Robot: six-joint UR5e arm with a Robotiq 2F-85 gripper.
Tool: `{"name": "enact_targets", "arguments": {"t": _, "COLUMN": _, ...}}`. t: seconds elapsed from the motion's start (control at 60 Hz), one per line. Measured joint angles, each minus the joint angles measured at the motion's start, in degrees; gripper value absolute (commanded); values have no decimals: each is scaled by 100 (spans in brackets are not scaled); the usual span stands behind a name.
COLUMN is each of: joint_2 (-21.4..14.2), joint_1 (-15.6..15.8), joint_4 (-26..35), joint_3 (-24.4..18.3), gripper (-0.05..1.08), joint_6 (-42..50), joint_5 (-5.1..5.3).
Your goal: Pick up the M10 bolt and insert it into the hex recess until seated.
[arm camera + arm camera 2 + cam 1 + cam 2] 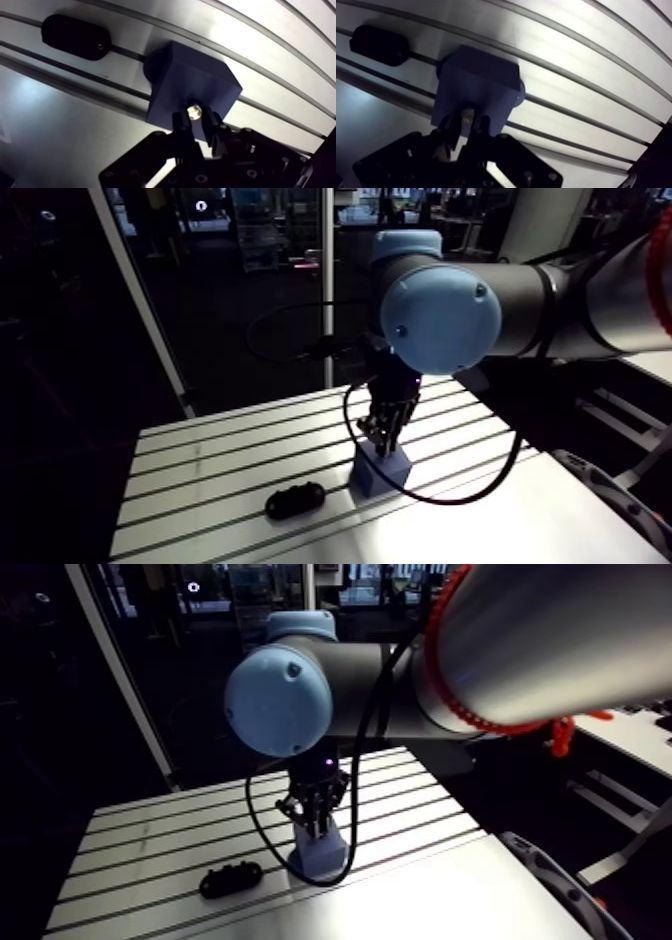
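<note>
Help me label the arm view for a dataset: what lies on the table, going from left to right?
Black oblong part → blue block. The gripper, shut on the bolt, hangs over the block, so it gets no place of its own.

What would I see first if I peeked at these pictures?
Probably the shiny bolt pinched in the gripper, right at the blue block on the slotted table. Then the black oval thing lying on the table beside that block.
</note>
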Motion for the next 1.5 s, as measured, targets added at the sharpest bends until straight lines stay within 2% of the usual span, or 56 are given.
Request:
{"name": "enact_targets", "arguments": {"t": 0.617, "joint_2": -26, "joint_1": -3, "joint_4": -1, "joint_3": 52, "gripper": 72, "joint_6": -303, "joint_5": 16}}
{"name": "enact_targets", "arguments": {"t": 0.7, "joint_2": -34, "joint_1": -3, "joint_4": -1, "joint_3": 53, "gripper": 67, "joint_6": -320, "joint_5": 15}}
{"name": "enact_targets", "arguments": {"t": 0.717, "joint_2": -36, "joint_1": -3, "joint_4": -1, "joint_3": 54, "gripper": 58, "joint_6": -323, "joint_5": 14}}
{"name": "enact_targets", "arguments": {"t": 0.733, "joint_2": -37, "joint_1": -3, "joint_4": -1, "joint_3": 55, "gripper": 58, "joint_6": -326, "joint_5": 14}}
{"name": "enact_targets", "arguments": {"t": 0.75, "joint_2": -39, "joint_1": -4, "joint_4": -1, "joint_3": 55, "gripper": 38, "joint_6": -328, "joint_5": 14}}
{"name": "enact_targets", "arguments": {"t": 0.767, "joint_2": -40, "joint_1": -4, "joint_4": -1, "joint_3": 56, "gripper": 38, "joint_6": -330, "joint_5": 14}}
{"name": "enact_targets", "arguments": {"t": 0.783, "joint_2": -42, "joint_1": -3, "joint_4": -1, "joint_3": 58, "gripper": 13, "joint_6": -332, "joint_5": 14}}
{"name": "enact_targets", "arguments": {"t": 0.8, "joint_2": -43, "joint_1": -3, "joint_4": -1, "joint_3": 59, "gripper": 13, "joint_6": -333, "joint_5": 13}}
{"name": "enact_targets", "arguments": {"t": 0.817, "joint_2": -44, "joint_1": -3, "joint_4": 0, "joint_3": 60, "gripper": 2, "joint_6": -334, "joint_5": 11}}
{"name": "enact_targets", "arguments": {"t": 0.85, "joint_2": -46, "joint_1": -4, "joint_4": 0, "joint_3": 63, "gripper": 0, "joint_6": -334, "joint_5": 8}}
{"name": "enact_targets", "arguments": {"t": 1.4, "joint_2": -143, "joint_1": -34, "joint_4": 15, "joint_3": 76, "gripper": 0, "joint_6": -255, "joint_5": 51}}
{"name": "enact_targets", "arguments": {"t": 1.45, "joint_2": -165, "joint_1": -38, "joint_4": 18, "joint_3": 77, "gripper": 5, "joint_6": -244, "joint_5": 68}}
{"name": "enact_targets", "arguments": {"t": 1.467, "joint_2": -172, "joint_1": -39, "joint_4": 19, "joint_3": 78, "gripper": 14, "joint_6": -242, "joint_5": 73}}
{"name": "enact_targets", "arguments": {"t": 1.483, "joint_2": -179, "joint_1": -40, "joint_4": 21, "joint_3": 78, "gripper": 14, "joint_6": -240, "joint_5": 82}}
{"name": "enact_targets", "arguments": {"t": 1.5, "joint_2": -186, "joint_1": -41, "joint_4": 22, "joint_3": 78, "gripper": 22, "joint_6": -238, "joint_5": 90}}
